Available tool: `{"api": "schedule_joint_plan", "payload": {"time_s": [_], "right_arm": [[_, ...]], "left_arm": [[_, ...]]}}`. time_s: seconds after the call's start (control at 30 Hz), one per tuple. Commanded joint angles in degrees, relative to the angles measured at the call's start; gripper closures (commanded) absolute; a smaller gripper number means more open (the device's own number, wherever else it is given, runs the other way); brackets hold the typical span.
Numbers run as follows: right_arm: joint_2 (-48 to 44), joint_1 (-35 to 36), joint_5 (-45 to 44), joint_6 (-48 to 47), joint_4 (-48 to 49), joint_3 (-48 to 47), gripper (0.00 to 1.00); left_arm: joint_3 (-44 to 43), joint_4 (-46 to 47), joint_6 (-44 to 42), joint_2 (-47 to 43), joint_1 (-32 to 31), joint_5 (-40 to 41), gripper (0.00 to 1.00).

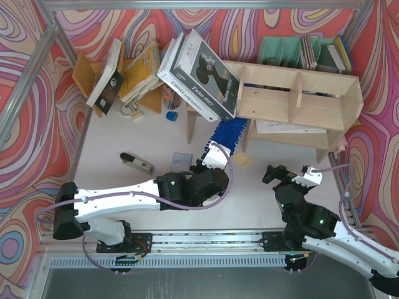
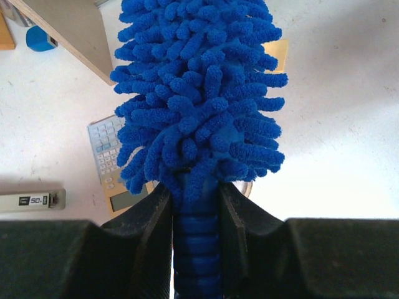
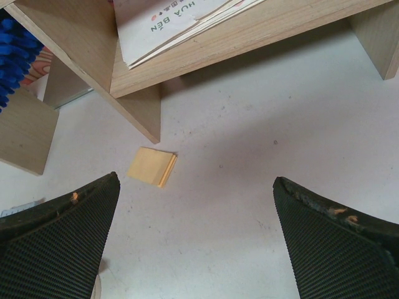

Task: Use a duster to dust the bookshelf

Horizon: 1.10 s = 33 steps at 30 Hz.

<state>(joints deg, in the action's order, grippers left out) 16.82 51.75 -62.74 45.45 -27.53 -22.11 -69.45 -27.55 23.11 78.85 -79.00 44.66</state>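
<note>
While the left arm reaches diagonally across the table (image 1: 156,134) toward its centre, the left gripper (image 2: 194,199) clamps the duster (image 2: 199,93) by its handle, head at the bookshelf's (image 1: 312,109) lower-left bay. Right gripper (image 3: 196,237) hovers nr the right edge, jaws wide, nothing held. Calculator (image 2: 109,156) and yellow pad (image 3: 152,167) lie beneath; big books (image 1: 199,75) lean on the shelf's left end.

Setting: a robotics laboratory test cell. Indicators: an aluminium frame (image 1: 187,4) encloses the work area. Printed swirl-pattern panels (image 1: 37,162) serve as its walls. The left arm (image 1: 118,199) and right arm (image 1: 324,224) are bolted to a mounting rail (image 1: 206,239) at the near edge of a white table (image 1: 262,193), with purple cables (image 1: 330,167) routed in the open. The bookshelf (image 1: 312,99), loose books (image 1: 199,68) and a calculator (image 2: 109,152) are laid out on the table as household-type props.
</note>
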Motion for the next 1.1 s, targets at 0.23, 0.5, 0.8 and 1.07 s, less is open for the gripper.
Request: {"api": "schedule_joint_plan", "payload": {"time_s": [0.23, 0.5, 0.8, 1.07], "right_arm": [[-1.2, 0.2, -1.5, 0.9, -0.5, -0.7, 0.01], [-1.1, 0.3, -1.5, 0.9, -0.4, -0.7, 0.01], [-1.0, 0.2, -1.5, 1.0, -0.6, -0.8, 0.01], [-1.1, 0.3, -1.6, 1.3, -0.6, -0.7, 0.01]], "left_arm": [[2.8, 3.7, 6.3, 4.5, -1.4, -6.2, 1.0], [1.9, -1.3, 8.1, 11.4, -1.4, -8.4, 1.0], [1.3, 1.7, 6.6, 6.3, -1.3, -2.4, 1.0], [3.4, 8.1, 6.0, -2.8, -1.3, -1.7, 1.0]]}}
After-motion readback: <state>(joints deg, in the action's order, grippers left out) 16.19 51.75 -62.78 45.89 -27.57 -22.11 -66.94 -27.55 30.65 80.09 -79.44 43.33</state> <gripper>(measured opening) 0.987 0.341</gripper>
